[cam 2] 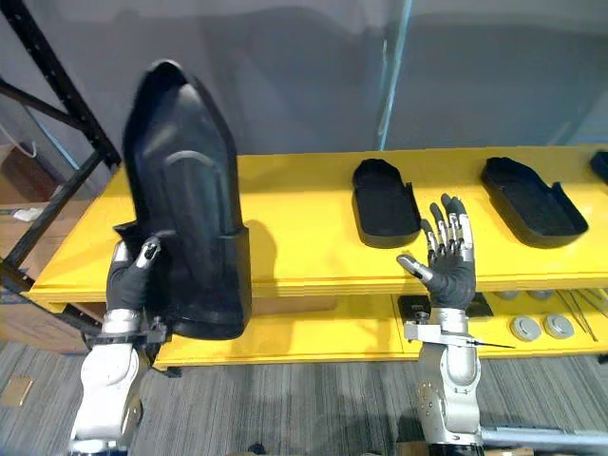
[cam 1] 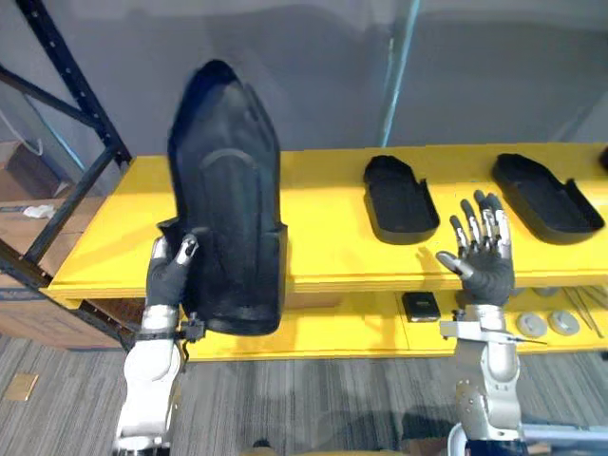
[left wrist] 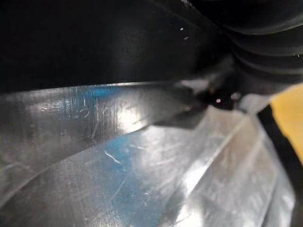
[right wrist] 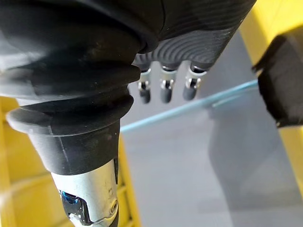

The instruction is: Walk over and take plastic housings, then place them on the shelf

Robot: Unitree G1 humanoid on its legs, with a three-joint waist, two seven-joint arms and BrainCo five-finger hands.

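Note:
A large black plastic housing (cam 1: pixel 228 199) stands upright in my left hand (cam 1: pixel 171 271), whose thumb and fingers are curled round its left edge, in front of the yellow shelf (cam 1: pixel 323 228). Close up, the same housing (left wrist: pixel 94 42) shows dark in the left wrist view. Two smaller black housings lie flat on the shelf, one in the middle (cam 1: pixel 400 198) and one at the right (cam 1: pixel 546 197). My right hand (cam 1: pixel 483 252) is raised in front of the shelf edge, palm forward, fingers straight, holding nothing. Its fingers (right wrist: pixel 163 87) show straight in the right wrist view.
A dark steel rack frame (cam 1: pixel 71 142) stands at the left with cardboard boxes (cam 1: pixel 28 228) behind it. On the lower yellow shelf lie a small black box (cam 1: pixel 420 306) and round metal parts (cam 1: pixel 546 323). Grey carpet (cam 1: pixel 313 399) lies below.

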